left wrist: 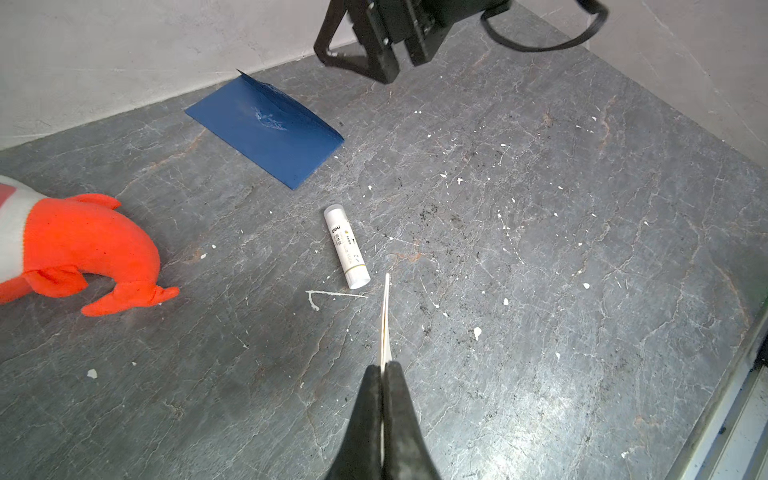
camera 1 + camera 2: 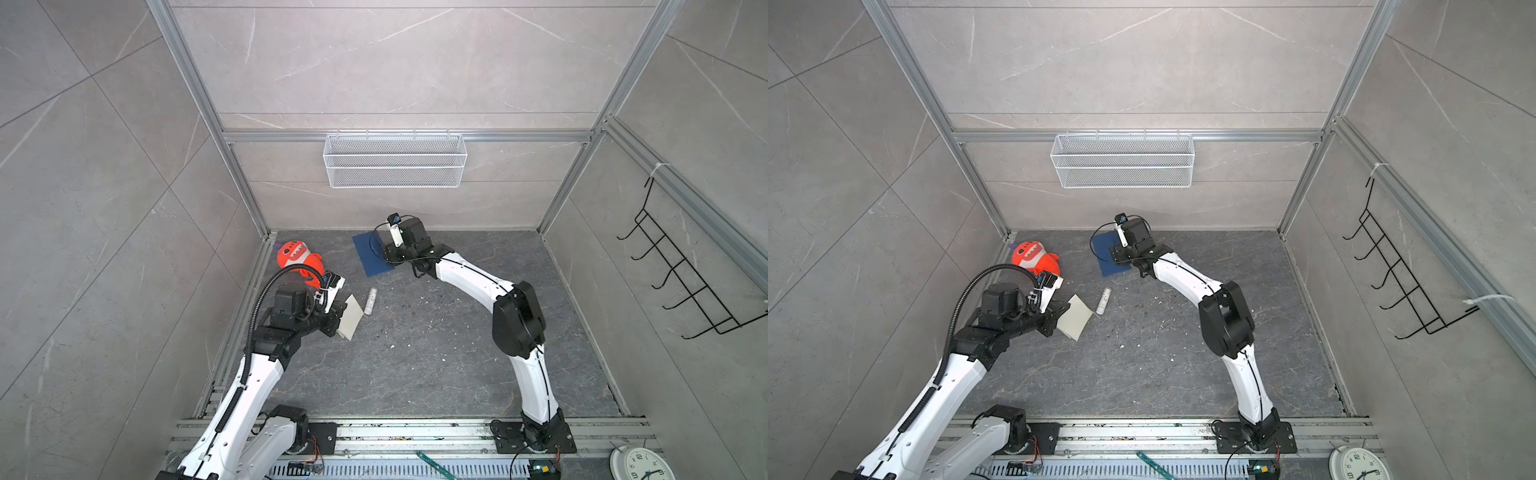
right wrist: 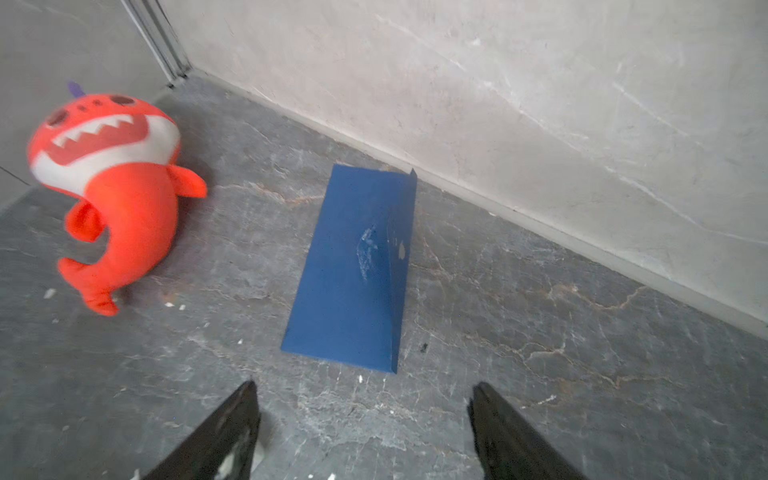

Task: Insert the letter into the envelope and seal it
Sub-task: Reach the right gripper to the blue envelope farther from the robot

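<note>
Top views: my left gripper (image 2: pixel 336 321) pinches the letter (image 2: pixel 351 318), a flat tan sheet; the navy envelope (image 2: pixel 370 259) lies on the veined grey worktop (image 2: pixel 415 353) near the back wall.
Left wrist: jaws clamped on the letter's thin edge; a smooth white glue stick (image 1: pixel 347 247) lies nearby.
Right wrist: my right gripper (image 3: pixel 361 395) stands apart, just short of the matte envelope, whose flap is lifted.

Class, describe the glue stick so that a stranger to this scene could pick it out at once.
Find the dark stone table. In front of the blue envelope at the back, right beside the tan letter, lies the glue stick. It is the only white cylinder there, lying on its side.
</note>
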Motion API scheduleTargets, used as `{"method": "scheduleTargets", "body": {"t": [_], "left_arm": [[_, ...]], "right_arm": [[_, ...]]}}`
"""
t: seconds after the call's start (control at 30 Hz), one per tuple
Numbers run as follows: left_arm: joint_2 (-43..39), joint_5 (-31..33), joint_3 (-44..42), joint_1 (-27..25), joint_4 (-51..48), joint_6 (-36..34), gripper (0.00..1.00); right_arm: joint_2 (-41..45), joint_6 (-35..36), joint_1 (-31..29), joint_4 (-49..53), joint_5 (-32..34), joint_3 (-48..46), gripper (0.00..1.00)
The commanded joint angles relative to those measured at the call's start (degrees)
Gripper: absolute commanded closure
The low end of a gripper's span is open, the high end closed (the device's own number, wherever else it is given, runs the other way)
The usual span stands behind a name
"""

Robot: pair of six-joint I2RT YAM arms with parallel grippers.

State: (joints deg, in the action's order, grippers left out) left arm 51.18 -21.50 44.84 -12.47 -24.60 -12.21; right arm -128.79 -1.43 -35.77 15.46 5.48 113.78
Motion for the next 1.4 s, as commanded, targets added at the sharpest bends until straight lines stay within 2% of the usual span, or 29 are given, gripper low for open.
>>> {"method": "scheduleTargets", "body": {"t": [0.0, 0.23, 0.33, 0.53, 0.97, 1.13, 1.27, 1.37], "left_arm": [[-1.45, 0.32, 0.00, 0.34, 2.87, -1.32, 1.00], [-1.25, -0.52, -0.27, 0.43, 2.92, -1.24, 1.00], [-1.36, -0.85, -0.54, 0.52, 3.32, -1.15, 1.00], [-0.82, -1.93, -0.46, 0.58, 3.63, -0.90, 1.00], [-0.40, -2.78, -0.45, 0.69, 3.71, -0.91, 1.00], [-0.29, -3.10, -0.28, 1.01, 3.70, -1.03, 1.00], [-0.38, -3.41, -0.37, 1.30, 4.05, -0.89, 1.00], [-0.03, -4.38, -0.37, 1.40, 4.21, -0.74, 1.00]], "right_arm": [[-7.97, 1.39, -0.27, 11.62, 3.36, 11.19, 0.18], [-28.14, 3.33, -0.46, 30.15, 6.81, 43.55, 0.19], [-33.19, 3.36, -0.41, 33.05, 7.97, 50.97, 0.22], [-32.32, 3.86, -0.32, 26.80, 10.88, 43.93, 0.35], [-36.25, 10.30, -0.77, 26.99, 11.02, 47.47, 0.55], [-36.96, 12.76, -0.85, 26.99, 9.87, 48.27, 0.74], [-37.04, 14.03, -0.73, 26.66, 10.94, 47.74, 0.93], [-36.65, 14.07, -0.56, 26.82, 11.05, 47.53, 1.00]]}}
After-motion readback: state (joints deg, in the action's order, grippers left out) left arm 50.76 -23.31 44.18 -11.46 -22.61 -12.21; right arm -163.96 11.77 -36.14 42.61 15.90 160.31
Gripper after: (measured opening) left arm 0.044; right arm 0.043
